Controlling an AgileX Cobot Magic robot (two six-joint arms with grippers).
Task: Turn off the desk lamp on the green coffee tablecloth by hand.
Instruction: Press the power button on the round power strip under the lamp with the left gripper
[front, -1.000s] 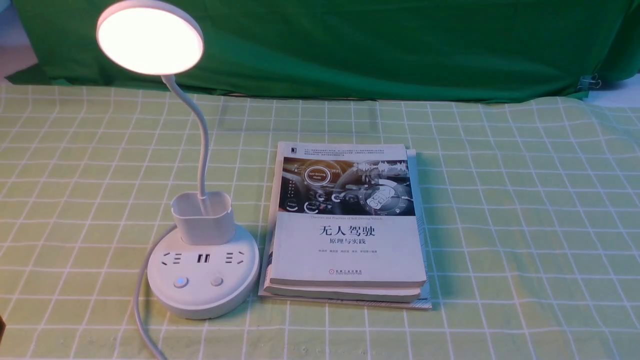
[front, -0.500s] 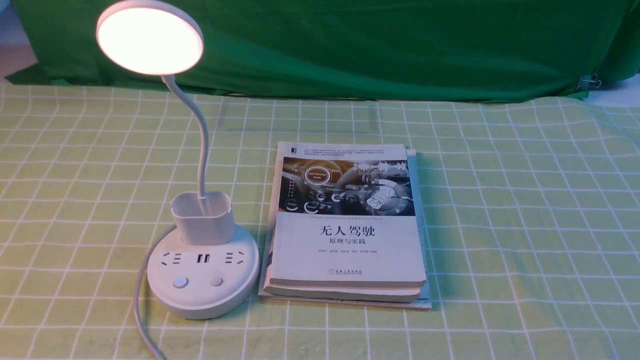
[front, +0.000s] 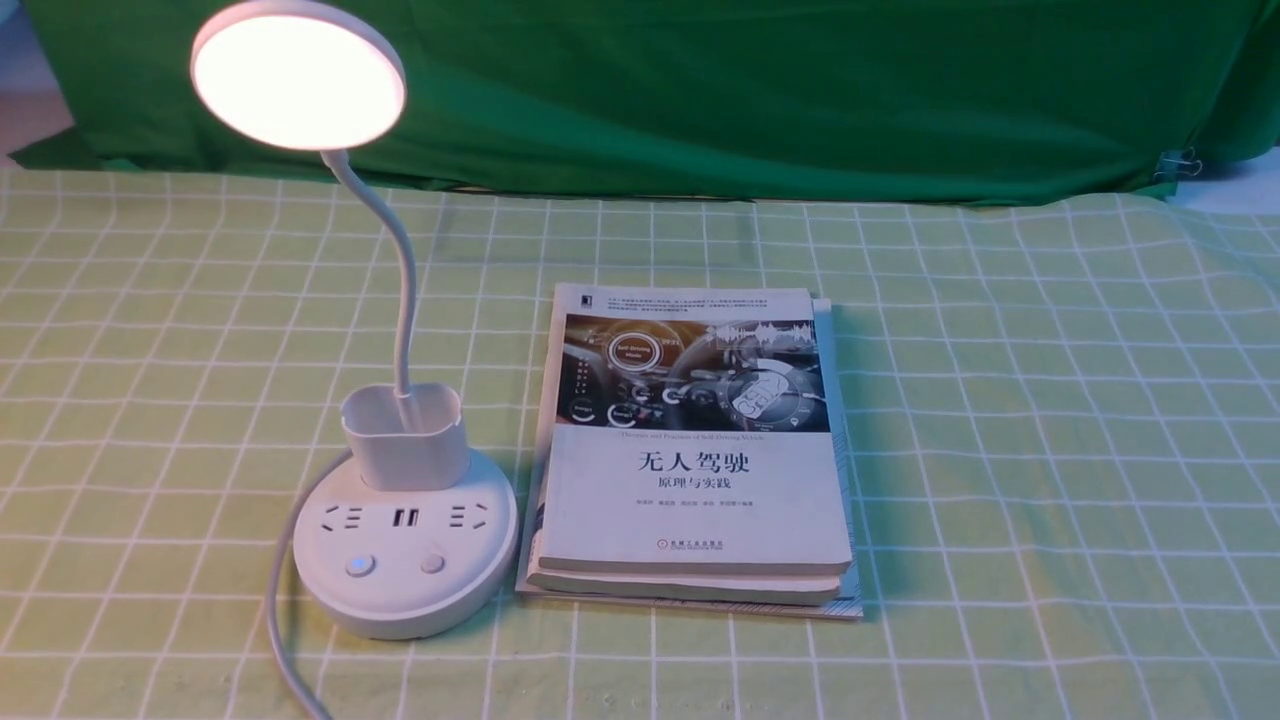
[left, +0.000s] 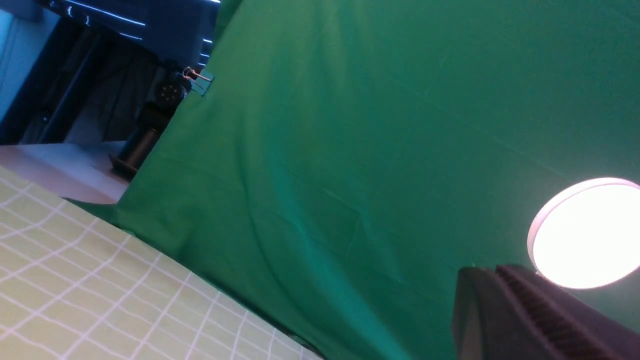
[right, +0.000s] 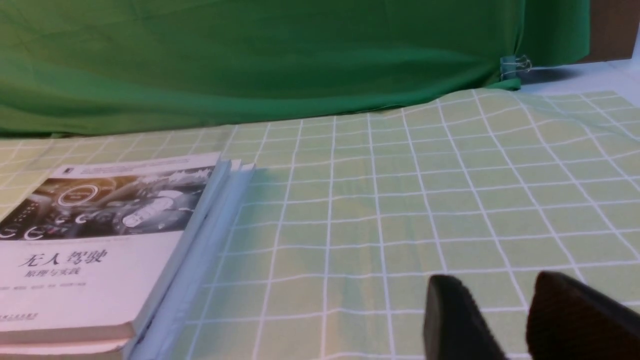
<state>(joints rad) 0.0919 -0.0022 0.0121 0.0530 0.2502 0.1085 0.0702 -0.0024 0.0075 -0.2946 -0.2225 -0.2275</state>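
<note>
desk lamp (front: 404, 560) cord (front: 275, 640): cut by bottom edge | right gripper (right: 495, 290): cut by bottom edge

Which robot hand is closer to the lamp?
Left, most likely. The left gripper has the lit desk lamp just beyond it in its wrist view. The right gripper is beside the book, with no lamp in view.

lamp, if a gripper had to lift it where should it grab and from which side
Probably the lamp by its cup: upright walls give fingers flat sides to pinch, unlike the thin, curved neck. Come from above or the robot's left, since the book lies close on the right.
</note>
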